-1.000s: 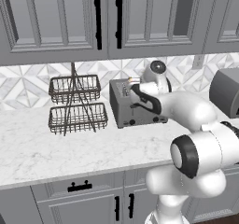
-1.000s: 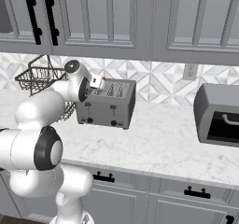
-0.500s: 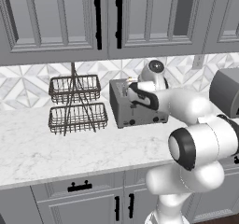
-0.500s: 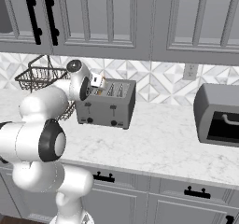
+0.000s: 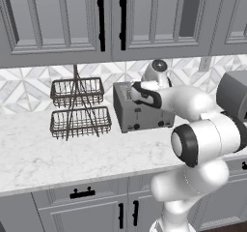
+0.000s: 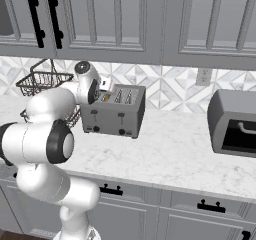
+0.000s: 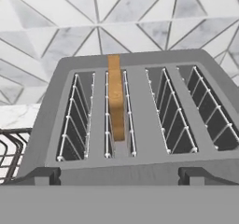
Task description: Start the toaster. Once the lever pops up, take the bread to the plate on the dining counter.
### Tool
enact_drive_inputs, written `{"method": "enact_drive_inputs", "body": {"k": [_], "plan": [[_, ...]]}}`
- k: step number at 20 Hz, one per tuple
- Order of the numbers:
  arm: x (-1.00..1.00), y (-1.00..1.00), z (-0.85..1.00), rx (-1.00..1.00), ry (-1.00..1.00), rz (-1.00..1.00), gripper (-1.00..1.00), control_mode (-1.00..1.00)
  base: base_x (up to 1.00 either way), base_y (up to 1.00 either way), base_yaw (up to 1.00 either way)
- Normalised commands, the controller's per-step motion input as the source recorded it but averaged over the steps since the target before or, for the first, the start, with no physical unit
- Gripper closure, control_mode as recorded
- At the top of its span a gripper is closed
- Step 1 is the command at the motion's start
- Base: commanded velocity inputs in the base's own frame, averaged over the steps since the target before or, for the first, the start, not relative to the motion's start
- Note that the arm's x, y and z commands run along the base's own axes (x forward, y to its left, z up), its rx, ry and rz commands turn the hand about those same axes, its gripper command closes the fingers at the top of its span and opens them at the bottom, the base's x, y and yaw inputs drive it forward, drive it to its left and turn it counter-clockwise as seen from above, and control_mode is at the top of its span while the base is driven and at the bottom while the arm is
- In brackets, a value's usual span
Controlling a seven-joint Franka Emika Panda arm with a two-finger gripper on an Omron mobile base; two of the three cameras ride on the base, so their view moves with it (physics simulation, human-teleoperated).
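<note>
- Running along the back wall, the marble desk (image 5: 43,158) carries everything, w/ grey drawer cabinets (image 5: 87,207) below and grey upper cabinets (image 6: 125,19) w/ black bar handles above; a triangle-pattern tile backsplash (image 7: 140,17) sits between.
- Arm (image 5: 202,139) rises from the base and reaches fwd over the desk to the toaster top.
- Grey oven box (image 6: 235,124) w/ bar handle stands on the desk, well apart from the toaster, on the robot's right.
- Two-tier wire basket rack (image 5: 77,108) stands on the desk just beside the toaster, on the robot's left.
- Toaster (image 6: 114,113): boxy, grey, four slots on top, dark knobs low on the front, near the backsplash.
- Gripper (image 6: 105,85) hovers just above the toaster's top, left end in the right base view; fingers spread wide, nothing between them. In the hand view both finger tips (image 7: 39,175) sit low, below the slots.
- Bread (image 7: 115,101): thin golden-brown slice standing upright in the second slot from the left in the hand view, top edge poking up above the slot, narrower than the slot.
</note>
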Motion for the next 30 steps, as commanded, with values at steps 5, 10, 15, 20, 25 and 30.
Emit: {"method": "enact_drive_inputs", "body": {"k": [5,10,15,20,25,30], "plan": [[0.26,0.00,-0.12,0.00,0.00,0.00,-1.00,-1.00,0.00,0.00,0.00],[0.24,0.00,-0.17,0.00,0.00,0.00,-1.00,-1.00,0.00,0.00,0.00],[0.17,0.00,-0.15,0.00,0.00,0.00,-1.00,-1.00,0.00,0.00,0.00],[0.18,0.01,-0.11,0.00,0.00,0.00,-1.00,-1.00,0.00,0.00,0.00],[0.33,0.05,-0.06,0.00,0.00,0.00,-1.00,-1.00,0.00,0.00,0.00],[0.22,0.02,-0.06,0.00,0.00,0.00,-1.00,-1.00,0.00,0.00,0.00]]}}
